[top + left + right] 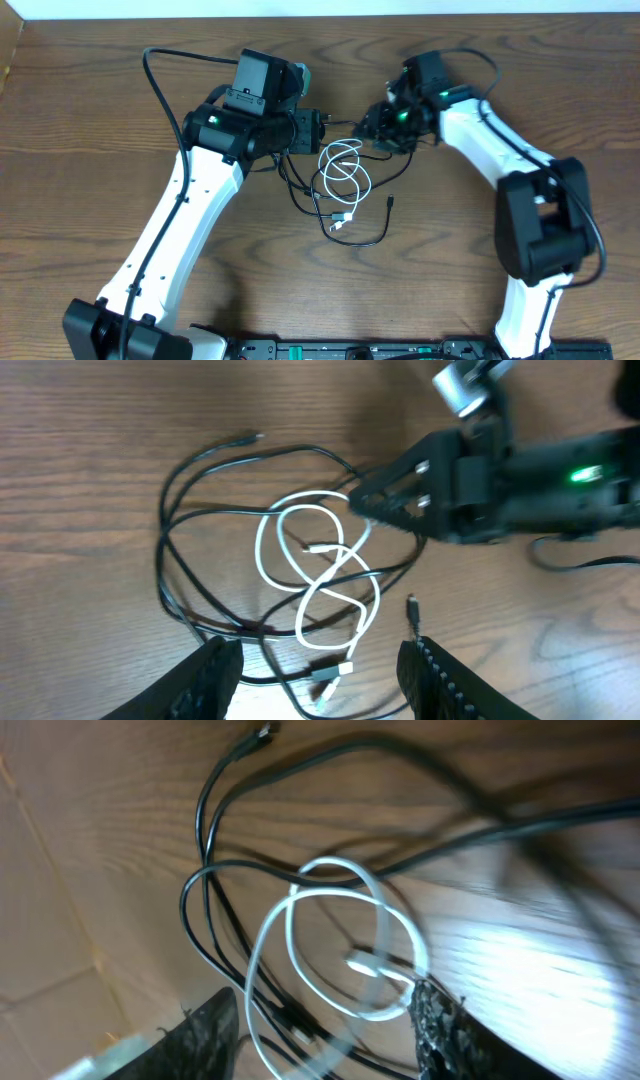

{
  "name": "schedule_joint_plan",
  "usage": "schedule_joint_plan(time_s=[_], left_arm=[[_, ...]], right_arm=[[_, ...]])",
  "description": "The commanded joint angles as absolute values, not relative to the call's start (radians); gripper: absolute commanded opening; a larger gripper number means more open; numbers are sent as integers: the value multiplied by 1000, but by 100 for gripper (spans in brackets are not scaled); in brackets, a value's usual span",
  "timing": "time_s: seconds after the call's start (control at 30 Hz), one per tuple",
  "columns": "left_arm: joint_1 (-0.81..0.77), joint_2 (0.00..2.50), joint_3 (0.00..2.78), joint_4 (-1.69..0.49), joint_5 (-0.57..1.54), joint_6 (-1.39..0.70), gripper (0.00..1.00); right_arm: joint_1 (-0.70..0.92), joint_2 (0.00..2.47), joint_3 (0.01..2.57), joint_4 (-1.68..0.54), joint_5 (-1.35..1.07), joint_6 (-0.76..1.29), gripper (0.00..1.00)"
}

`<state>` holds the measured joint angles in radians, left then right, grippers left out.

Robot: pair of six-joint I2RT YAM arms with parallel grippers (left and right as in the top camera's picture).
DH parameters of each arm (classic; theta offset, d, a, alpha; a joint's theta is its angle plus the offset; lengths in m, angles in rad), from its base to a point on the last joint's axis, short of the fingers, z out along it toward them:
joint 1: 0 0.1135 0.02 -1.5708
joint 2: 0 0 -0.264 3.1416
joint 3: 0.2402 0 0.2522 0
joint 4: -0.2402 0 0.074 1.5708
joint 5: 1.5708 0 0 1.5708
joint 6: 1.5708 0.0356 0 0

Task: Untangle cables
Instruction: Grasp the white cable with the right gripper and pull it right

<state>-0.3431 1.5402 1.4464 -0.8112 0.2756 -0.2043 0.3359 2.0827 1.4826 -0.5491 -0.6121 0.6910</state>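
The cables lie in a tangle on the wooden table between my two arms. A thin white cable (345, 165) (335, 563) (335, 866) forms stacked loops. Thin black cables (365, 240) (165, 550) (205, 820) run under and around it. My left gripper (318, 130) (325, 685) hovers open above the tangle, with the white plug (335, 672) showing below its gap. My right gripper (372, 128) (360, 505) (325, 1035) is at the far edge of the white loops, its jaws apart with white and black strands below them. The white loop lies below its fingers (445, 1025).
One black plug end (390, 202) (410, 605) lies loose to the right of the tangle, another (255, 436) (262, 733) at its far side. Thick black arm wires (160, 90) arc over the table at the back left. Bare wood surrounds the pile.
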Motion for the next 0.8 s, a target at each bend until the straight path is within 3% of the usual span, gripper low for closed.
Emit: schedule_joint_plan(time_s=[0.0, 0.13, 0.23, 0.57, 0.77], left_arm=[[-320, 1548, 1459, -815, 249, -188, 55], [-301, 1548, 1459, -823, 249, -188, 56], [-289, 1548, 1459, -834, 249, -187, 56], [-273, 1548, 1459, -837, 249, -187, 56], [-273, 1548, 1459, -837, 249, -187, 56]], right_arm=[[377, 2129, 1488, -499, -690, 801, 46], [400, 2159, 1488, -424, -730, 819, 34], [401, 2156, 1489, -418, -727, 818, 1], [305, 1936, 1554, -420, -730, 595, 1], [266, 1711, 1654, -466, -696, 587, 1]])
